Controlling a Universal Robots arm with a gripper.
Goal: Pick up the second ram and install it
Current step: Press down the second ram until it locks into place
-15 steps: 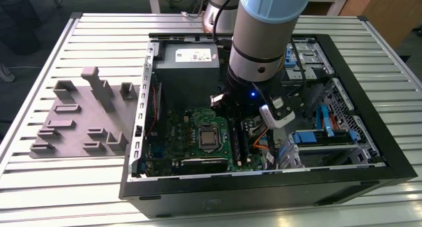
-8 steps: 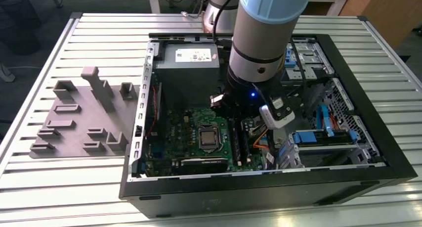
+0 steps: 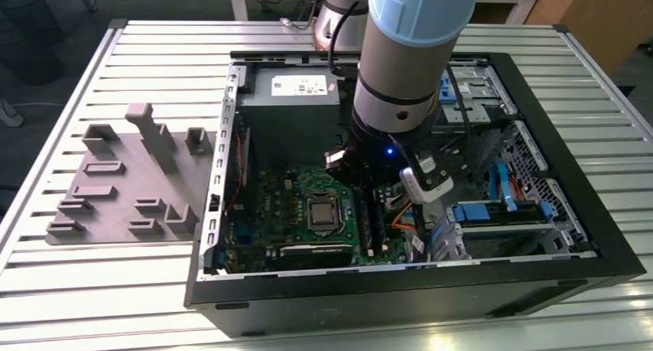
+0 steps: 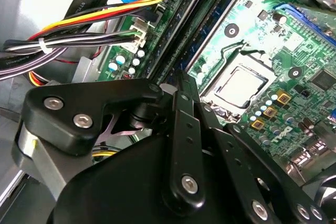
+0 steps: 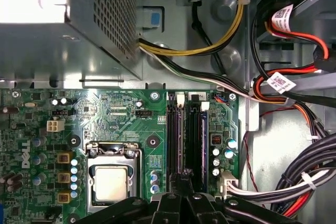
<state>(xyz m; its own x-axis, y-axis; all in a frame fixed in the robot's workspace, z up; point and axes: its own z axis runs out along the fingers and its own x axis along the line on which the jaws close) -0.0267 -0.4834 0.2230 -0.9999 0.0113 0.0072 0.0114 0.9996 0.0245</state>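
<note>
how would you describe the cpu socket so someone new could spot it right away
Look inside the open black computer case at the green motherboard on its floor. Near the board's middle, beside the long black memory slots, sits the cpu socket. It is the one square part with a shiny metal frame around a pale silvery plate; everything beside it is small, dark or long and narrow.
</note>
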